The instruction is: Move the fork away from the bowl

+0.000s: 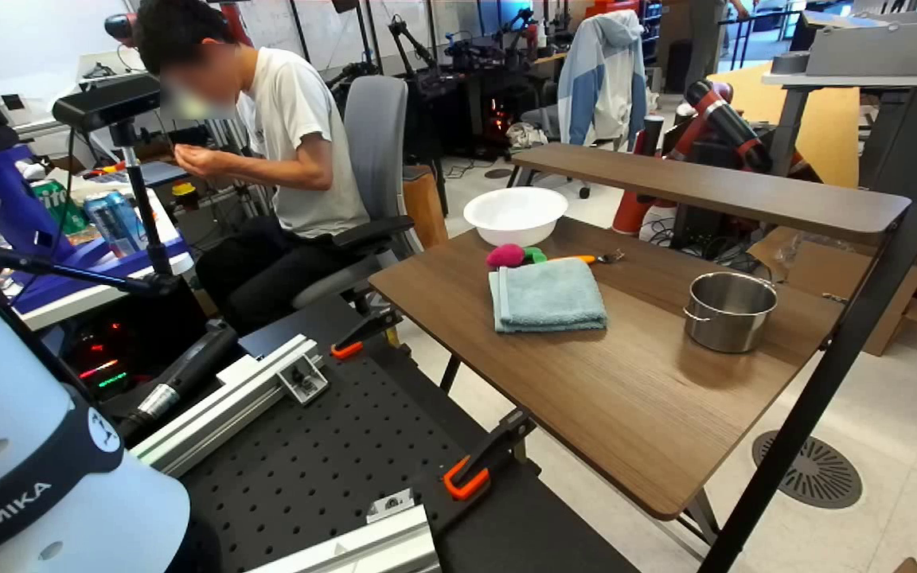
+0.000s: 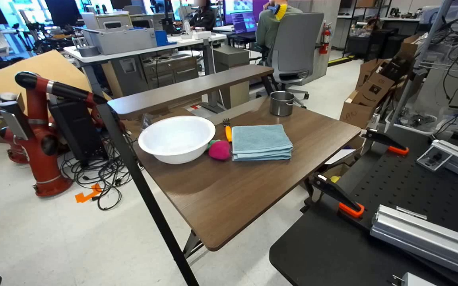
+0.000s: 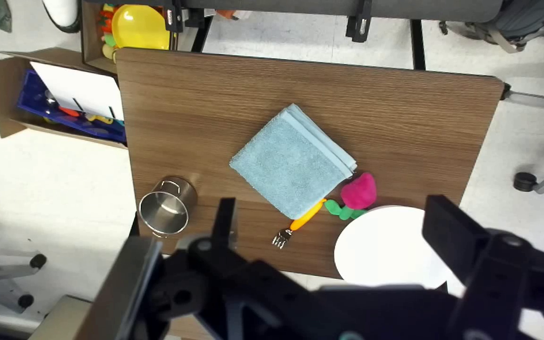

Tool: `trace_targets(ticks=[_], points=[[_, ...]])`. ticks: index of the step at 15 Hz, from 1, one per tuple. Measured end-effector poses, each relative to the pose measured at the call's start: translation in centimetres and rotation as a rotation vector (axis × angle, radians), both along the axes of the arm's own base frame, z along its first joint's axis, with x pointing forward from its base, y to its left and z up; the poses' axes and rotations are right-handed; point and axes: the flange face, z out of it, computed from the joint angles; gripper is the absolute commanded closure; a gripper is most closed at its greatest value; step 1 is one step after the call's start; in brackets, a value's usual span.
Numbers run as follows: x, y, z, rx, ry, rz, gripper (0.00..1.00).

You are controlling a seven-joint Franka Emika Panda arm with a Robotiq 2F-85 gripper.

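Your jaws stand wide apart, empty; the fork (image 3: pixel 301 222) lies between nine and ten o'clock from the bowl (image 3: pixel 390 248) in the wrist view, so pinch across its handle (image 3: pixel 309 216), sparing the towel (image 3: pixel 291 160), then carry it toward ten

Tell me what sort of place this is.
Probably a robotics lab, judging by the red-and-black robot arm, the tangle of cables beside it and the perforated black board.
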Motion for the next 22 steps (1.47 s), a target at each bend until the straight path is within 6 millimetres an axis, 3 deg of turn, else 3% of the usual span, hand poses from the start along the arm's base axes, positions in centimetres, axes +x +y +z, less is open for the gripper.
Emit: trace_targets(ticks=[5, 8, 14, 19, 22], points=[[0.1, -0.2, -0.4, 0.003, -0.001, -0.003, 0.0], [1.8, -0.5, -3.2, 0.023, -0.003, -0.039, 0.0], [8.1, -3.5, -11.3, 0.105, 0.006, -0.135, 0.0], [14.7, -8.4, -16.5, 0.179, 0.041, -0.268, 0.0], [18.7, -10.4, -19.1, 0.241, 0.064, -0.346, 0.0]])
